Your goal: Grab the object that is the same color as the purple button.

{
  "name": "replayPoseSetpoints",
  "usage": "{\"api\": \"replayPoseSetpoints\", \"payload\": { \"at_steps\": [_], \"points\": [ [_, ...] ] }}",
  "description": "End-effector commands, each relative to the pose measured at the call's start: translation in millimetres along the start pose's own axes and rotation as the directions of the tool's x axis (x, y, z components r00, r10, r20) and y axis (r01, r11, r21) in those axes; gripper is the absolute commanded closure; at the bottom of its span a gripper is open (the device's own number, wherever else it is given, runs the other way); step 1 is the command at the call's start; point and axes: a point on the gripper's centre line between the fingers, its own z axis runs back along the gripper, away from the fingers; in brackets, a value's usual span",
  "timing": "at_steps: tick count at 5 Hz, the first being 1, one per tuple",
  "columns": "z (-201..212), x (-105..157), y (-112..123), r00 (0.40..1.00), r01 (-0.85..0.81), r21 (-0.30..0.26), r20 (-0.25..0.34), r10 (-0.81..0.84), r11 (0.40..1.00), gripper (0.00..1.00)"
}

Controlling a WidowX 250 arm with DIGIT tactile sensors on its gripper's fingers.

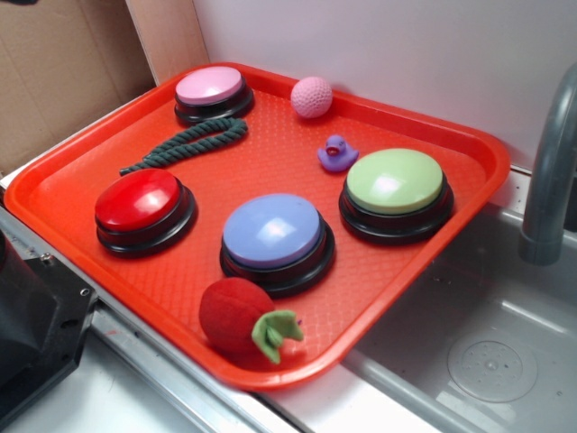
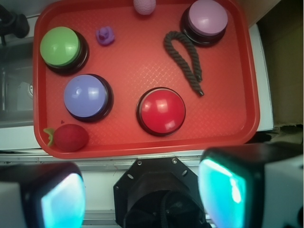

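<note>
Duck (image 1: 335, 153) sits untouched on the red tray (image 1: 63, 194), just beside the green button (image 1: 395, 183) and well apart from the purple button (image 1: 272, 232), so your whole grab remains. Your wrist view shows the claw (image 2: 142, 190) spread wide, empty, off the tray's near edge; the exterior view misses it, showing instead the sink (image 1: 487, 361).

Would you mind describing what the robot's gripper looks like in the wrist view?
The gripper shows two blocky fingers with pale grey shells and translucent teal-glowing inner pads, blurred by closeness. Between them sits a black octagonal mount with small screws around its rim.
</note>
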Motion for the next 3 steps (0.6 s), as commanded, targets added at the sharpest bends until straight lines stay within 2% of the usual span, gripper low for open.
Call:
{"api": "replayPoseSetpoints", "payload": {
  "at_steps": [1, 2, 3],
  "points": [
    [0.0, 0.0, 0.0, 1.0, 0.0, 0.0, 0.0, 0.0, 1.0, 0.0],
    [-2.5, 23.6, -15.6, 0.998, -0.023, 0.032, 0.057, 0.021, 0.999, 0.0],
    [-8.4, 45.2, -30.2, 0.988, -0.079, 0.029, 0.135, 0.074, 0.996, 0.0]
  ]
}}
